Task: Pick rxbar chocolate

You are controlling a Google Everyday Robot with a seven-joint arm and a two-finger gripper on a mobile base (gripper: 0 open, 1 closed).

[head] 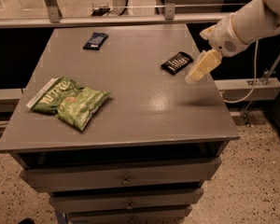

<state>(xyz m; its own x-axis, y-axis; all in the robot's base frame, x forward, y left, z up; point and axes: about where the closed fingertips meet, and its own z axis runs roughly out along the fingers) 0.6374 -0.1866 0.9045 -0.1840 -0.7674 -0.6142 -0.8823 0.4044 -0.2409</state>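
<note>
My cream-coloured pincer [195, 73] hangs above the right side of the grey counter [144, 111], just beside the rxbar chocolate [177, 62], a small flat black wrapper with whitish stripes lying there. The pincer is released.

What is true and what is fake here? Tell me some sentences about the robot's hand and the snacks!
1. The gripper is lifting the rxbar chocolate. False: the bar lies flat on the table, and the gripper hovers just beside it.
2. The green chip bag lies on the left side of the table in the picture. True.
3. The dark blue wrapper lies near the table's far edge. True.
4. The rxbar chocolate sits on top of the green chip bag. False: they lie well apart, with the bar over on the right.
</note>
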